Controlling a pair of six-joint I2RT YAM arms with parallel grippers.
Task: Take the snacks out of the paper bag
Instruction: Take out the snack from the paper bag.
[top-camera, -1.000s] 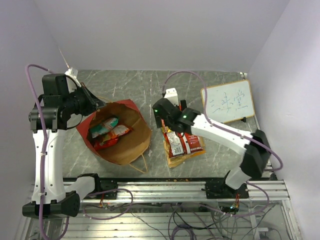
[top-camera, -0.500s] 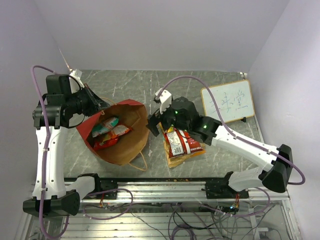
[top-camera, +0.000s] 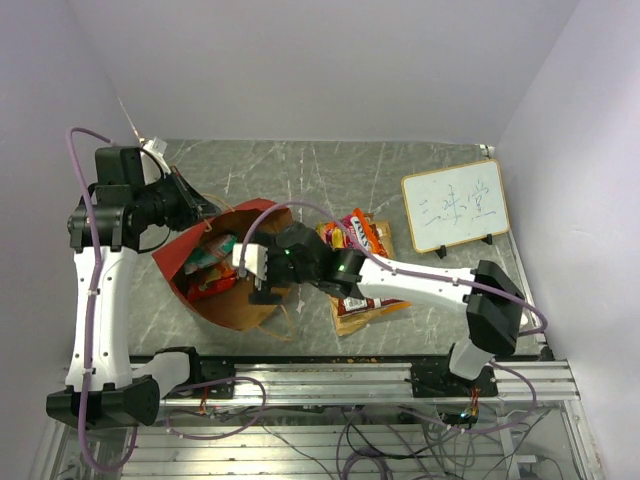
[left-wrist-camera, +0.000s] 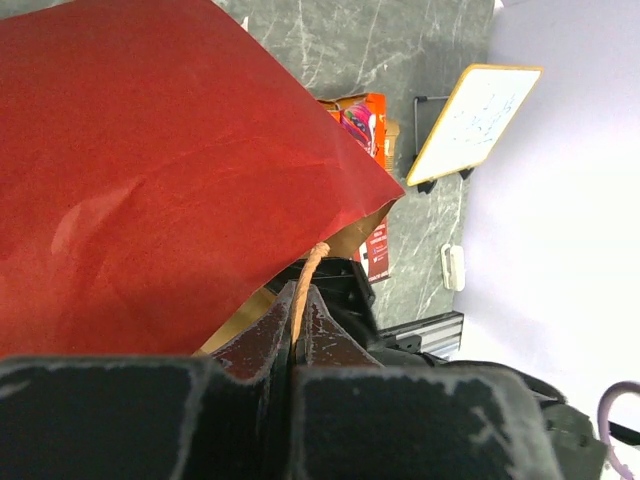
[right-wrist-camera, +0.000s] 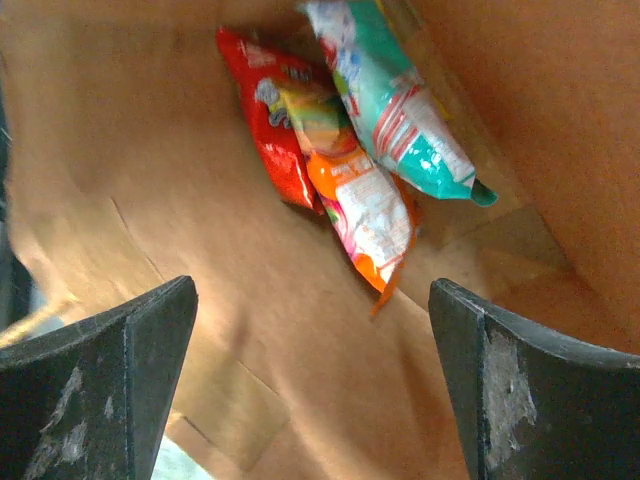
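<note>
**While the large red paper bag (top-camera: 172, 262) is held by its handle, a wide-open gripper hangs in its mouth**

The left gripper (left-wrist-camera: 298, 300) has its jaws pressed fully together on the bag's thin tan twine handle (left-wrist-camera: 312, 262), which runs up from between the fingertips to the bag's rim. The bag sits on the left half of the grey marbled table (top-camera: 300, 170). Its red outside is turned toward the left arm and its brown kraft inside faces the right arm.

The right gripper (right-wrist-camera: 315, 375) sits just inside the bag's mouth. Its two dark fingers (right-wrist-camera: 100, 390) are spread as wide as they go, and nothing lies between them. Beyond them, deep in the bag on the kraft paper, three crinkly snack packets lie bunched together. A red packet (right-wrist-camera: 262, 120) is overlapped by an orange packet with white and pink print (right-wrist-camera: 365, 210). A teal-and-white packet (right-wrist-camera: 400, 110) lies across the orange one's upper end. The gripper touches none of them.

To the right of the bag, more packets lie on the table. A bright orange pouch (top-camera: 366, 232) lies near the middle. A red pouch (top-camera: 385, 303) rests on a tan one (top-camera: 350, 320), both partly hidden under the right forearm. A tan-framed whiteboard with handwriting (top-camera: 455, 208) stands propped at the far right, well apart from the bag.
</note>
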